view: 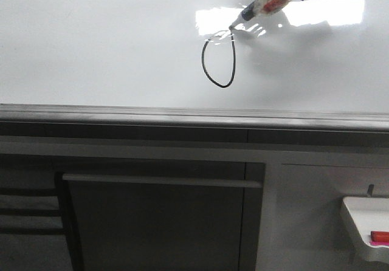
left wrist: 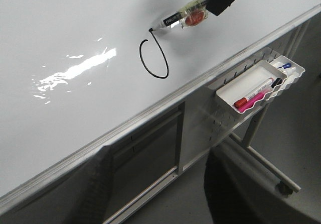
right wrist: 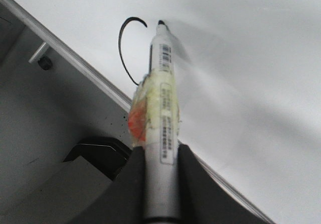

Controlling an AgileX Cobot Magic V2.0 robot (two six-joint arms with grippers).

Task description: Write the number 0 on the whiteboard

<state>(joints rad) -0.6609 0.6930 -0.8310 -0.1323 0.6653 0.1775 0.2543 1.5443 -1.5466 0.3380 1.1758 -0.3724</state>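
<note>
**A black 0 on the whiteboard**

The right pincer [right wrist: 160,156] is clamped on a marker [right wrist: 161,93] — its black tip sits at the top of the number 0 [view: 219,61]. The 0 is a thin black oval, taller than wide, drawn on the whiteboard [view: 91,40] above the grey rail [view: 182,118]. A bright patch of light shines beside it. A small white tray [left wrist: 261,83] hangs below the rail with pens in it. The left pincer is not in sight in the front view.
</note>
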